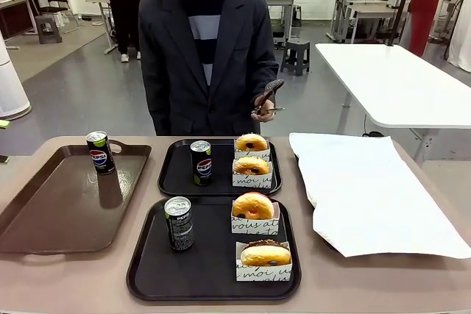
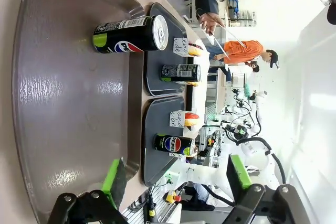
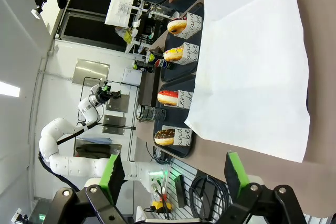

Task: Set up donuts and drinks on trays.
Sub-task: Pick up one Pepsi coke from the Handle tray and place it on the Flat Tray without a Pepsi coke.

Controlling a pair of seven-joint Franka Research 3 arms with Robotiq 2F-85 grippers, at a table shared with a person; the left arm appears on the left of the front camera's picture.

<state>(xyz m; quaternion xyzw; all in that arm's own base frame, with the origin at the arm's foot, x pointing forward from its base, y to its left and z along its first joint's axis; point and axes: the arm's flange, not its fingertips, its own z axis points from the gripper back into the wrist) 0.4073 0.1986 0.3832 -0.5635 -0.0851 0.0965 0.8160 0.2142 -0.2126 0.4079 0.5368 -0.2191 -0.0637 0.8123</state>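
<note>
Both grippers hover with jaws spread, left gripper [image 2: 176, 182] above the brown handled tray [image 2: 63, 103]. Four sleeved glazed ring donuts [image 1: 252, 206] and slim black Pepsi cans [image 1: 179, 223] sit on two matte black square trays [image 1: 213, 270]; a third can stands on the brown tray.

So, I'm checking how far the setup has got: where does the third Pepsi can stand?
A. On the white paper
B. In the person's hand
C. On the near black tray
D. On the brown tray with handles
D: the third Pepsi can stands upright at the far end of the brown tray, while each black tray already holds one can and two donuts.
</note>
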